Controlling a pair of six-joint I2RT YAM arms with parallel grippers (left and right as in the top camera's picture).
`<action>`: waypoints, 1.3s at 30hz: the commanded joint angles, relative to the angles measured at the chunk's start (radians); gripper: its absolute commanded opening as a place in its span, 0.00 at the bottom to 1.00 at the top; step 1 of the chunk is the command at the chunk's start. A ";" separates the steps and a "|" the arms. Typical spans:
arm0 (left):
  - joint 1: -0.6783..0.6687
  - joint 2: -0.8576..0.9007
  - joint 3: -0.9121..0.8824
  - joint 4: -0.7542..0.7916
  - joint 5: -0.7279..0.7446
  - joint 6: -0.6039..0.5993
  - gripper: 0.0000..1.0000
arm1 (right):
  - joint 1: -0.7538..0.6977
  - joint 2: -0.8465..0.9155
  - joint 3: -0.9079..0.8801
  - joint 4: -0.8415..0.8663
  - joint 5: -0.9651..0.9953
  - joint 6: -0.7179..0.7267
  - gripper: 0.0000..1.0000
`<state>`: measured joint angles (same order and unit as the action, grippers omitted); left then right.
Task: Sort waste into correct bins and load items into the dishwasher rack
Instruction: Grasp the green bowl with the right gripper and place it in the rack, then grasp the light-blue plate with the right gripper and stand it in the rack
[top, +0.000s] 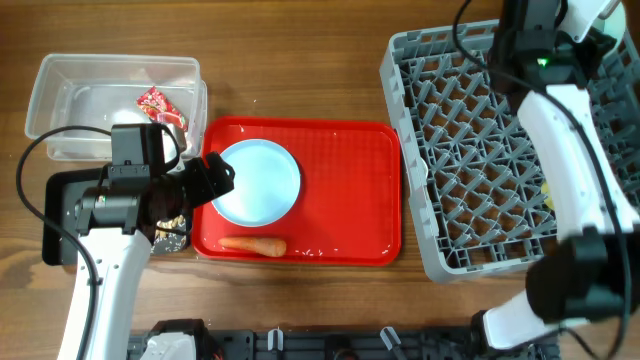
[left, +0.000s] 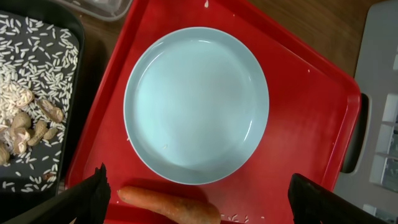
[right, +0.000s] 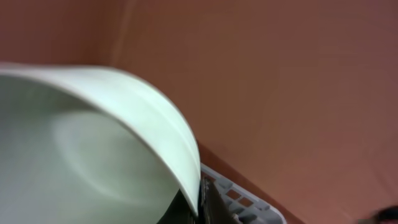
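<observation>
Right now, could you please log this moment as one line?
left pincer: open over carrot, plate | right pincer: holding pale green bowl above rack | wrapper in clear tub

Overhead: straight down, whole table (top: 300, 90). Left wrist: close, downward on red tray (left: 298, 124) and plate (left: 196, 106), shared with overhead. Right wrist: very close to pale green bowl (right: 124, 124), rack (right: 242, 202) edge below.

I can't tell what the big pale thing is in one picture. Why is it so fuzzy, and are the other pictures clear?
Right wrist view: a bowl sits so near the lens that it blurs; left wrist view: sharp, the plate, carrot and rice grains crisp; overhead view: clear, with white glare in the clear tub.
</observation>
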<state>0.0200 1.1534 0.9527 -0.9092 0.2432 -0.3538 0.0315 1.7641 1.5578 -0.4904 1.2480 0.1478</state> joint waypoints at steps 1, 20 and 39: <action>0.006 -0.002 -0.002 -0.001 -0.005 0.005 0.92 | -0.034 0.148 -0.002 0.047 0.060 -0.025 0.04; 0.006 -0.002 -0.002 0.018 -0.006 0.005 0.96 | 0.107 -0.031 0.002 -0.248 -0.975 -0.129 0.98; 0.416 -0.002 -0.002 -0.140 -0.125 -0.048 1.00 | 0.668 0.408 -0.013 -0.294 -1.509 0.477 0.35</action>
<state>0.4103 1.1534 0.9527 -1.0477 0.1165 -0.3916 0.6933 2.1124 1.5543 -0.7670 -0.2840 0.4725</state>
